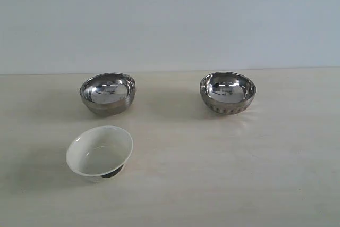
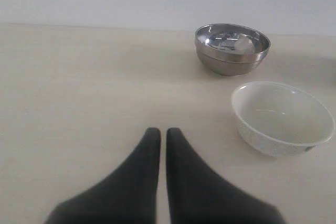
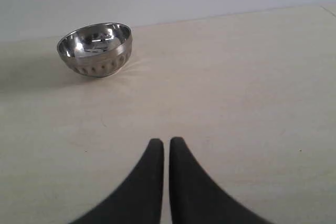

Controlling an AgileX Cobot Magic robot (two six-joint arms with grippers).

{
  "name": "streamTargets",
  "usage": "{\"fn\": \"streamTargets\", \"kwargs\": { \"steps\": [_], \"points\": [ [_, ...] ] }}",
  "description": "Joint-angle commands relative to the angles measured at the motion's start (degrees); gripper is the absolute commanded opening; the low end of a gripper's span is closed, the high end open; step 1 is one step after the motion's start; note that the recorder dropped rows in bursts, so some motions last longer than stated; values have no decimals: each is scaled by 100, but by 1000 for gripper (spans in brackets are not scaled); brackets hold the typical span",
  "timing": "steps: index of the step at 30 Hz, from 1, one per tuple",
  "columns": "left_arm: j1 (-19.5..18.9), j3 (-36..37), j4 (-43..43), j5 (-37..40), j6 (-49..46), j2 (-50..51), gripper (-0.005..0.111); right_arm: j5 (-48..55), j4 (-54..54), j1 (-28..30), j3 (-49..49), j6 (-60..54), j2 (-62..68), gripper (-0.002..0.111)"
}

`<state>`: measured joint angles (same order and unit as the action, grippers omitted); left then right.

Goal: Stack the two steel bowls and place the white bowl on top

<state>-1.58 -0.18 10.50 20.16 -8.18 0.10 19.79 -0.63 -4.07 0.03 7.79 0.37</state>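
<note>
My left gripper [image 2: 158, 132] and right gripper [image 3: 163, 141] rest closed and empty, since nothing is picked yet; white bowl [image 1: 99, 150] sits six o'clock from plain steel bowl [image 1: 108, 93].

Bare table [image 1: 223, 174] lies ahead of my left gripper [image 2: 158, 131] and my right gripper [image 3: 162, 141]; nothing touches either, and each has its fingers drawn together. A wide open lane runs between the plain bowl [image 1: 108, 93] and the patterned bowl [image 1: 228, 93]. The white bowl [image 1: 100, 151] sits near the plain one, with only a narrower gap between them. Nothing covers any bowl from above.
</note>
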Motion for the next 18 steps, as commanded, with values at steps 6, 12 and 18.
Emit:
{"fn": "streamTargets", "kwargs": {
  "steps": [6, 12, 18],
  "points": [
    [28, 18, 1, 20, -32, -10, 4, -17, -17, 11, -3, -20, -37, 0],
    [29, 18, 1626, 20, 1121, -10, 4, -17, -17, 11, -3, -20, -37, 0],
    [29, 18, 3322, 20, 1377, -10, 4, -17, -17, 11, -3, -20, -37, 0]
  ]
}}
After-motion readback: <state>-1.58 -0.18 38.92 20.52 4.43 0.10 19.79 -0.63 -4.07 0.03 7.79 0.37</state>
